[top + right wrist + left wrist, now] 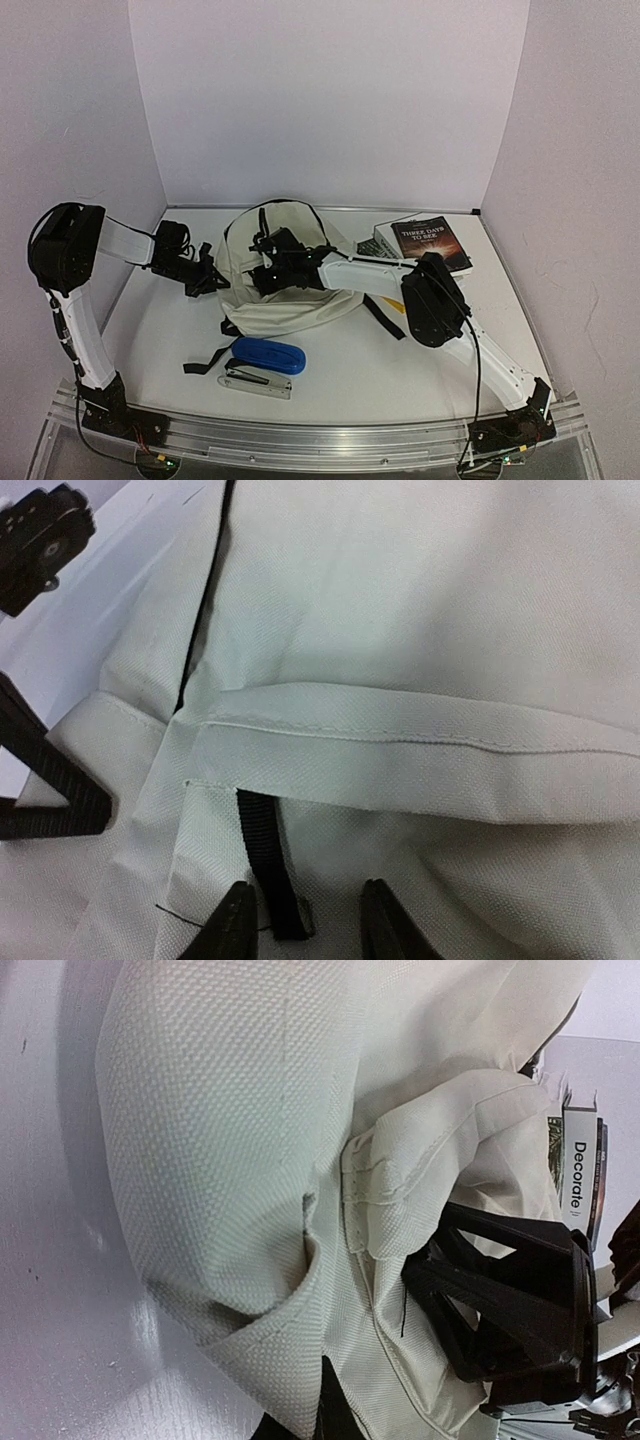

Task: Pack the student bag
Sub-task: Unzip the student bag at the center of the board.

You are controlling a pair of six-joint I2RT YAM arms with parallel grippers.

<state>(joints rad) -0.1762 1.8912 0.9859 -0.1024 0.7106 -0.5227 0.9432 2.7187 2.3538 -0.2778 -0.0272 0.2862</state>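
The student bag [290,312] lies mid-surface [400,375], between the arms. The right fingers [232,925] stand apart, straddling the black pull tab [266,860]. The tab's long axis runs straight out from the gap, so this arm is nearer. The left fingers [210,282] are closed, apparently pinching fabric at the bag's left edge.

Both arms reach inward: left gripper [214,281] jaws shut, right gripper [308,925] jaws parted (only narrowly)
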